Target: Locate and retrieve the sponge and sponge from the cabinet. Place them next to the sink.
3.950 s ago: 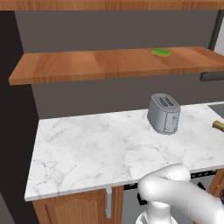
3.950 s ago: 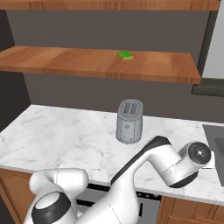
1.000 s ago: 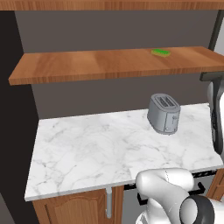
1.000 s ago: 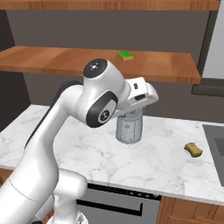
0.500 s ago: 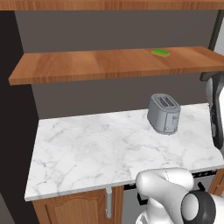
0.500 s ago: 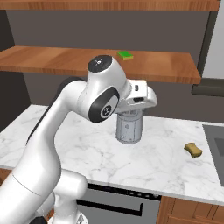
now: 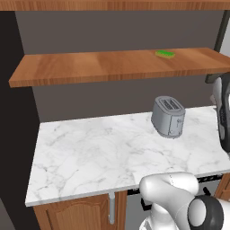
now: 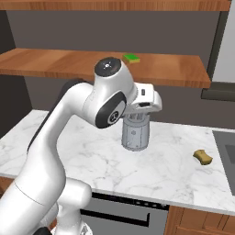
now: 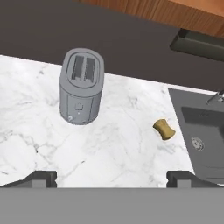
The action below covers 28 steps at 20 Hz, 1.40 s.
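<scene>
The bright green sponge (image 7: 165,54) lies flat on the reddish-brown wood shelf (image 7: 90,67), seen from the other side as the green sponge (image 8: 131,58) near the shelf's (image 8: 55,64) middle. The olive-yellow sponge (image 8: 202,157) rests on the marble counter just left of the sink (image 8: 227,147); the hand view has this sponge (image 9: 164,129) beside the sink basin (image 9: 203,135). My gripper (image 9: 111,178) is open, tips far apart, nothing between them. It hangs high above the counter, in front of the toaster and below shelf height.
A grey two-slot toaster (image 8: 136,131) stands on the white marble counter (image 7: 90,152), ahead of my raised hand (image 8: 148,100). A dark hood-like block (image 9: 199,43) sits on the wall above the sink. Lower cupboard doors run under the counter's front edge.
The arm has swung up from low beside the sink to high in front of the toaster, leaving the olive sponge lying on the counter. Over the last second the hand only shifted slightly.
</scene>
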Available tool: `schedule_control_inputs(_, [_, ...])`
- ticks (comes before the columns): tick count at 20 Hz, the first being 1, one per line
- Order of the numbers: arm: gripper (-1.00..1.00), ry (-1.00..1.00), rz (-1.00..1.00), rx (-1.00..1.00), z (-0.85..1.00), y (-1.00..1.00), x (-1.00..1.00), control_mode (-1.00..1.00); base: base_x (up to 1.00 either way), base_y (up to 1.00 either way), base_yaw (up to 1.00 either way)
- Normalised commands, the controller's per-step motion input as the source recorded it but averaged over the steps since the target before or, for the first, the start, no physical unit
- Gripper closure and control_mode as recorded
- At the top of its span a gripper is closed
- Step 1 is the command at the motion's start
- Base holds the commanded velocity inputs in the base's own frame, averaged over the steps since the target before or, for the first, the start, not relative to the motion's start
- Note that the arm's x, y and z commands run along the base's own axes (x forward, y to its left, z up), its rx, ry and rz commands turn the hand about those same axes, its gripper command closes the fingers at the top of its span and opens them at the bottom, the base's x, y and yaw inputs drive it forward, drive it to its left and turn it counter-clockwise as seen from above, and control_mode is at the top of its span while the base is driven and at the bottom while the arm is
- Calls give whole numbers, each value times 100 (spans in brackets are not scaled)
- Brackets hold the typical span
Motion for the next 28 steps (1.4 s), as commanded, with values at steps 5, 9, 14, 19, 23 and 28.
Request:
schedule_control_inputs(5, [-100, 0, -12, 3, 15, 21, -8, -100, 0, 0, 0])
schedule_control_inputs(9, [-100, -7, -4, 4, 19, 8, 0, -100, 0, 0, 0])
schedule_control_inputs(14, [-100, -10, 1, 11, 25, 0, 1, -100, 0, 0, 0])
schedule_control_inputs(19, [-100, -8, 1, 7, 33, 0, 0, -100, 0, 0, 0])
schedule_control_inputs(23, [-100, -5, 0, 0, 44, 4, 0, -100, 0, 0, 0])
schedule_control_inputs(28, [-100, -10, 1, 0, 33, 6, 0, -100, 0, 0, 0])
